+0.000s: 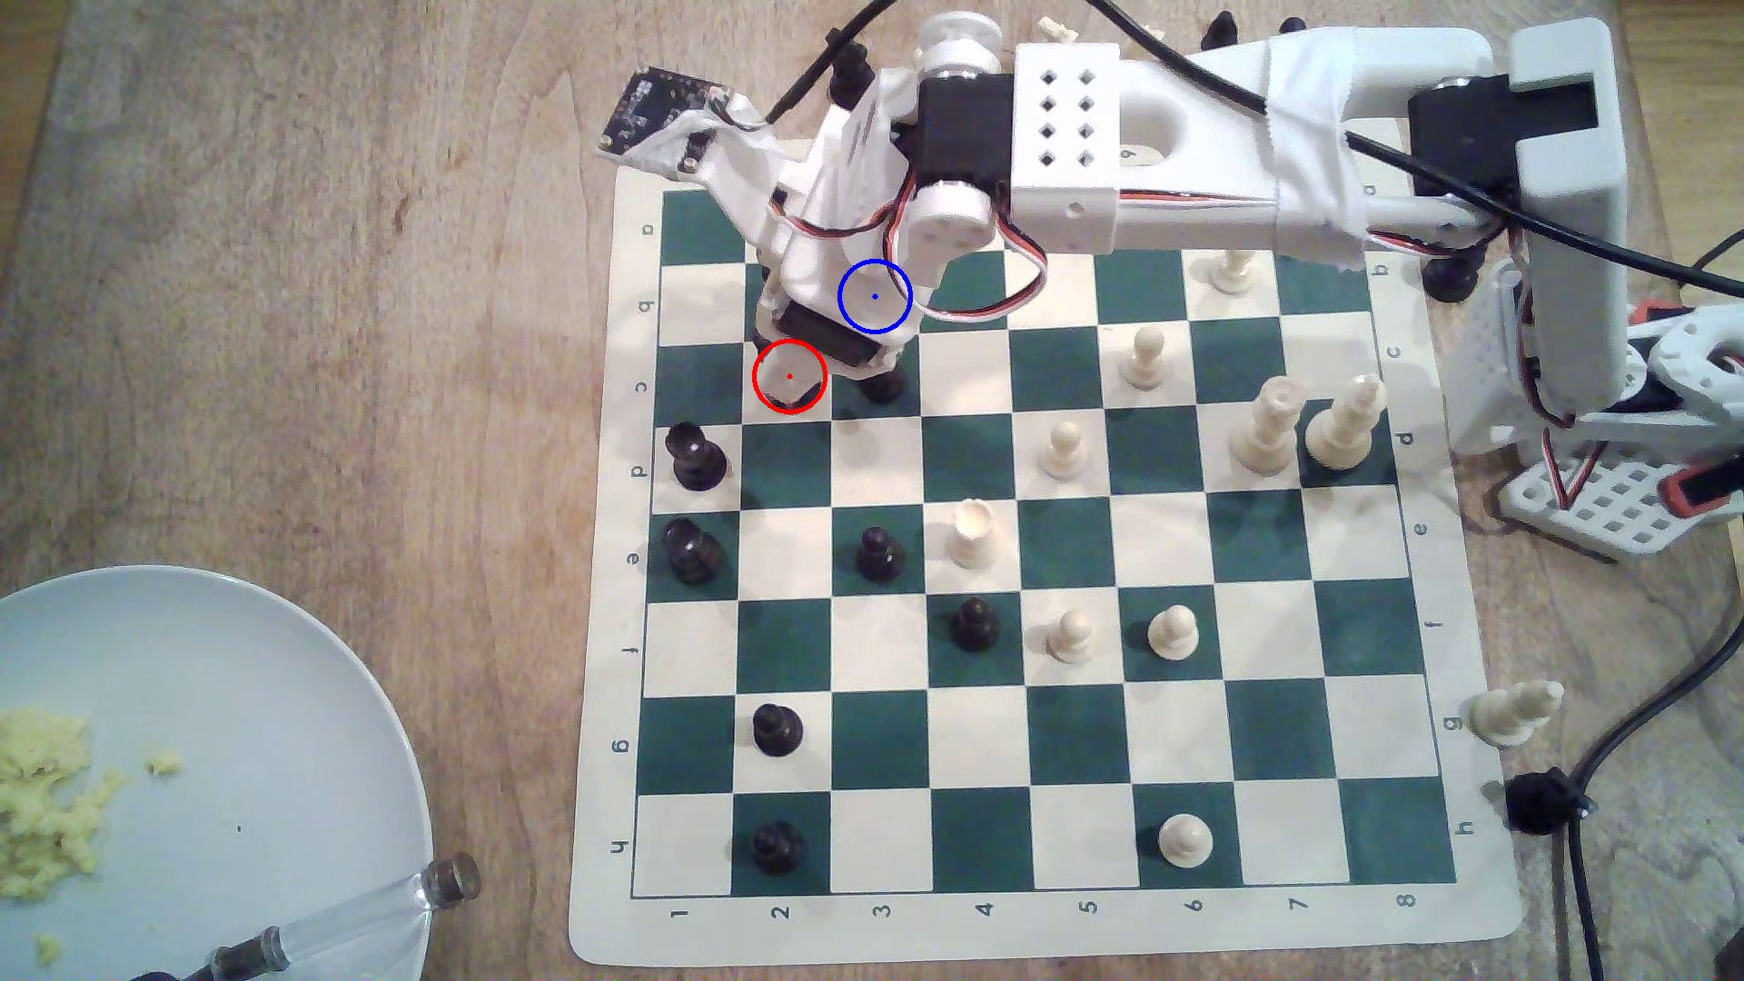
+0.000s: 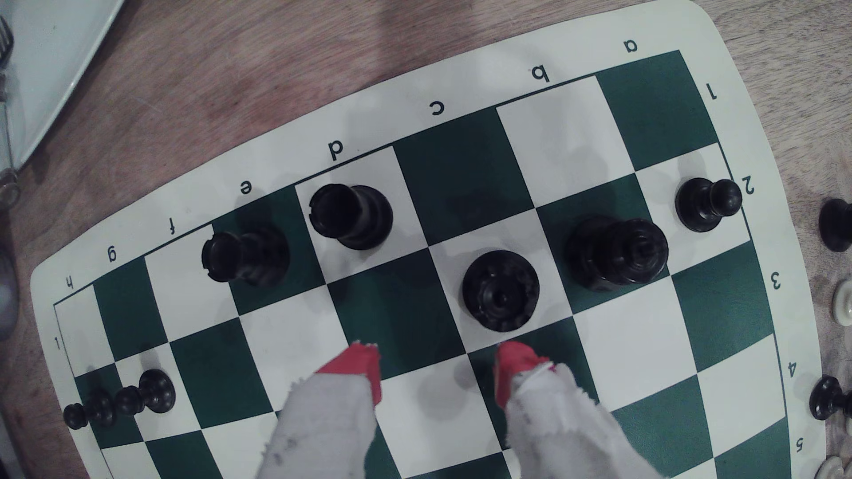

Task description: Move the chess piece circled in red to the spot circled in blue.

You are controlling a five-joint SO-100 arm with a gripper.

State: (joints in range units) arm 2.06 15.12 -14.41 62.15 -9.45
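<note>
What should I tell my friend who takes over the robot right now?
Gripper: open, holding nothing, above the board, with its red tips clear of the piece.
Chess piece circled in red: upright on cream square c2, not gripped.
Spot circled in blue: cream square b3, bare, diagonally next to c2.
Done: nothing lifted yet.
Left: close on the piece, lift it, set it on the blue spot, let go.

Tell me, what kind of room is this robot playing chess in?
Probably someone's home, at a dining or kitchen table. The chess mat lies on a wooden tabletop, and a plate with leftover food crumbs sits beside it.
</note>
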